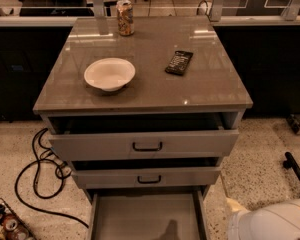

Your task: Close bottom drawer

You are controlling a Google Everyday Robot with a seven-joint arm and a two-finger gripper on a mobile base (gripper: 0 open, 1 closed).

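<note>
Floor cables point(40, 149) left of bottom drawer point(140, 214)

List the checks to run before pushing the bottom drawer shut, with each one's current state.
1. Bottom drawer open, needing a push: ok, pulled far out.
2. Its front and handle in view: not ok, cut off at the picture's lower edge.
3. Gripper lined up with the front: cannot tell, the gripper is out of view; only a white robot part shows at lower right.
4. Black cable out of the drawer's path: cannot tell, it runs close to the left side.
5. Middle drawer not blocking: ok, slightly open above.
</note>
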